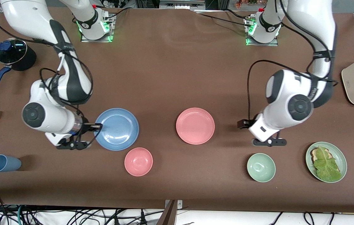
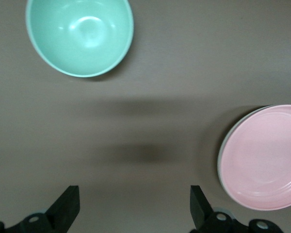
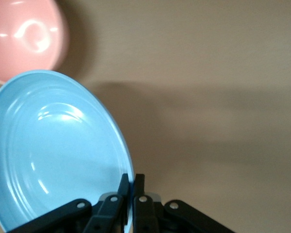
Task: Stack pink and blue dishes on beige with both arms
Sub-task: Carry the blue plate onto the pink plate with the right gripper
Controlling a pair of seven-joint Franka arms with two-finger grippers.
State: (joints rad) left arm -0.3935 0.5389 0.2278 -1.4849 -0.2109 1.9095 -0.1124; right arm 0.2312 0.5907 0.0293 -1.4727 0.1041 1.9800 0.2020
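Blue plate (image 3: 53, 150) in right tool (image 3: 132, 182)

High camera across the brown cloth-covered table (image 1: 170, 68) faces both arm bases and looks steeply down, taking in the whole tabletop. Left wrist camera looks straight down past its own open black fingers (image 2: 68, 206), close to the cloth; it shares the shallow matte pink plate (image 2: 262, 158) (image 1: 195, 125) and small mint-green bowl (image 2: 80, 34) (image 1: 261, 167) with the front view. Right wrist camera sits closer still, sharing the shallow glossy blue plate (image 3: 53, 150) (image 1: 117, 128) and small deep pink bowl (image 3: 22, 36) (image 1: 138, 161).
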